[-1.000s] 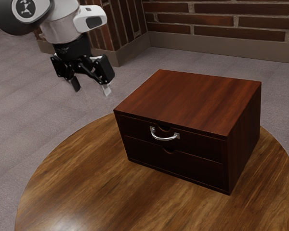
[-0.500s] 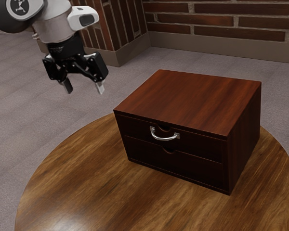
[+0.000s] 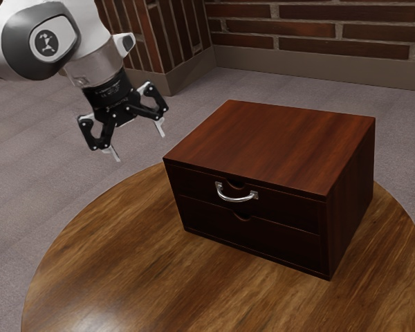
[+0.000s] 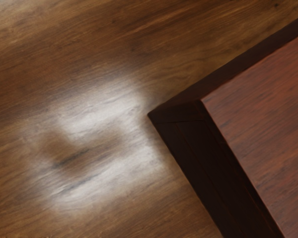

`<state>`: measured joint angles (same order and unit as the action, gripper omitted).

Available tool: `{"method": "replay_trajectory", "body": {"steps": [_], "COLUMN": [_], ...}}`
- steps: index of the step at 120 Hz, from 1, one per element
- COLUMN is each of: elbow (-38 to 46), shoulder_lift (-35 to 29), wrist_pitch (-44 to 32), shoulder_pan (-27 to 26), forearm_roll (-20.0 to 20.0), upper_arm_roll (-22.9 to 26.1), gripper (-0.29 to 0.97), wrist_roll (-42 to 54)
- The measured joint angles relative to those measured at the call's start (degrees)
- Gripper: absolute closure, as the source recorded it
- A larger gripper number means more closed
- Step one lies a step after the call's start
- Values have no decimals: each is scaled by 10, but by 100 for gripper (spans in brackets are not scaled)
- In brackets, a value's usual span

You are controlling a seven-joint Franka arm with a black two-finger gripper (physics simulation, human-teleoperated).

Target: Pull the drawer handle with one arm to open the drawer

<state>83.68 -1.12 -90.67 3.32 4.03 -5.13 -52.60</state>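
The black gripper (image 3: 137,140) hangs in the air, fingers spread wide with nothing between them. Well apart from it, lower and toward the exterior view's right, a curved silver drawer handle (image 3: 235,195) sits on the flush top drawer (image 3: 277,205) of a boxy, dark reddish wooden chest (image 3: 283,142). The chest stands on a round, glossy wood-grain surface (image 3: 124,277).

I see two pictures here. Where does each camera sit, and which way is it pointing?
Exterior view: sits off at the arm's side, looking down across the round wooden table at the dark reddish wooden two-drawer cabinet; the white arm and its black gripper, open, hang at the view's upper left.
Wrist view: rides on the hand, facing down at the cabinet's top corner and the table beside it.
Shared: the cabinet and the table.
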Motion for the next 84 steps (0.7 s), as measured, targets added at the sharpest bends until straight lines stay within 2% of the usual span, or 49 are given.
{"method": "replay_trajectory", "body": {"steps": [17, 41, 49, 70, 84], "elbow": [39, 84, 109, 164, 186], "shoulder_lift": [-7, -20, -28, -51, -59], "wrist_pitch": [-50, -108, -129, -178, -206], "shoulder_pan": [-30, -154, -181, -149, -153], "forearm_roll": [-2, -4, -4, -5, -5], "upper_arm_roll": [0, 0, 0, 0, 0], "gripper": [0, 0, 0, 0, 0], "wrist_roll": [-68, -154, -178, -231, -259]}}
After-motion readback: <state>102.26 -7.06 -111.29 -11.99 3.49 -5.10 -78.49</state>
